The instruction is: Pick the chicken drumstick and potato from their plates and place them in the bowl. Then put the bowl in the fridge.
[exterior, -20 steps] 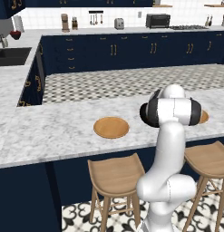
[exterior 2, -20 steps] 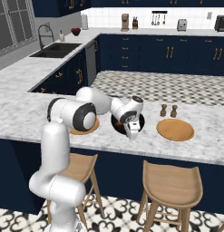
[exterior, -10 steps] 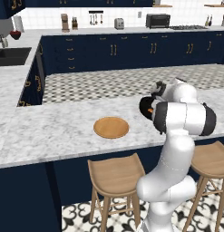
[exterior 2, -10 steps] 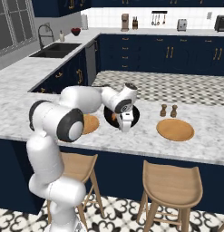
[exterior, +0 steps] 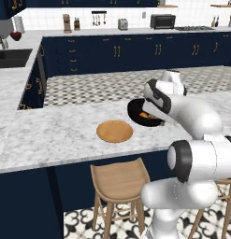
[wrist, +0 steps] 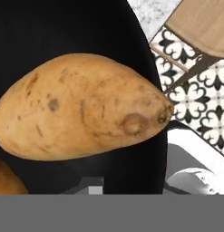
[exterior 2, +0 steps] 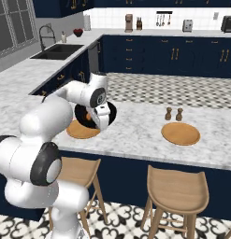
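The long white-and-grey marble counter [exterior: 51, 135] runs across the middle of both base views, and the two plates sit on it within the arm's reach.

The white arm holds up the round, deep, glossy black bowl [exterior: 135, 108] just right of centre in the left base view; in the right base view the bowl [exterior 2: 109, 111] lies left of centre, mostly hidden behind the hand. The two-finger gripper [exterior 2: 101, 122] grips the bowl's near rim, presumably to carry it with the food inside.

Two flat round orange-tan wooden-looking plates flank the bowl. One [exterior: 114, 131] sits just beside the bowl at centre in the left base view; the other [exterior 2: 180, 133] lies well apart at the right of the right base view. Both look bare, which suggests their food is already lifted off.

In the hand view the smooth tan-brown oval potato [wrist: 81, 106] fills the middle, with the bowl's black inside behind it. It is already resting in the bowl, whose rim seems to be held by the narrowly set fingers, though the tips themselves are hidden.

A small orange-brown club-shaped chicken drumstick [exterior: 144, 115] shows as an orange patch inside the bowl, so it is already placed.
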You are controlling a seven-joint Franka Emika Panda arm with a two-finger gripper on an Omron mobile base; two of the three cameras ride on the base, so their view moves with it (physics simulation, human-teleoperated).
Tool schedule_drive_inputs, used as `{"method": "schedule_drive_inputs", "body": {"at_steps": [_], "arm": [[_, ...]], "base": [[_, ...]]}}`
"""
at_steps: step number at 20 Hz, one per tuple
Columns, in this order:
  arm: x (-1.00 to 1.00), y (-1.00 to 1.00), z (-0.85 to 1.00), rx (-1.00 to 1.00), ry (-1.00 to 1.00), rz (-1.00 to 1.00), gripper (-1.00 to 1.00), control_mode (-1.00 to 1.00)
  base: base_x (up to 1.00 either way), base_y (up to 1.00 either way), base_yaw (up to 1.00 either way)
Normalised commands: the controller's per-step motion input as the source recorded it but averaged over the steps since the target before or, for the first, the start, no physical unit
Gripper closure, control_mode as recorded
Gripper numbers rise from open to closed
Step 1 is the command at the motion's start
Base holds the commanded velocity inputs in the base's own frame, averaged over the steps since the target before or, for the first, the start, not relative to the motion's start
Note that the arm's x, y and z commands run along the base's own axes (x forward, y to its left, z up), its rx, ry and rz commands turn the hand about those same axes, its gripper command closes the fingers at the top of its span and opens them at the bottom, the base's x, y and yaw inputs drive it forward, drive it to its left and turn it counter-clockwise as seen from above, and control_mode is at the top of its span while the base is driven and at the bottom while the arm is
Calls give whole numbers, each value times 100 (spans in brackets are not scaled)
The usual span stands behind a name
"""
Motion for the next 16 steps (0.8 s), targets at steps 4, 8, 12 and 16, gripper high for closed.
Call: {"method": "schedule_drive_inputs", "body": {"at_steps": [4,8,12,16], "arm": [[-100,67,80,-4,0,18,100,-100],[-95,4,70,6,-2,2,100,-100],[-94,0,19,3,-2,-10,100,-100],[-96,0,23,1,-1,-9,100,-100]], "base": [[0,0,0],[0,0,0],[0,0,0],[0,0,0]]}}
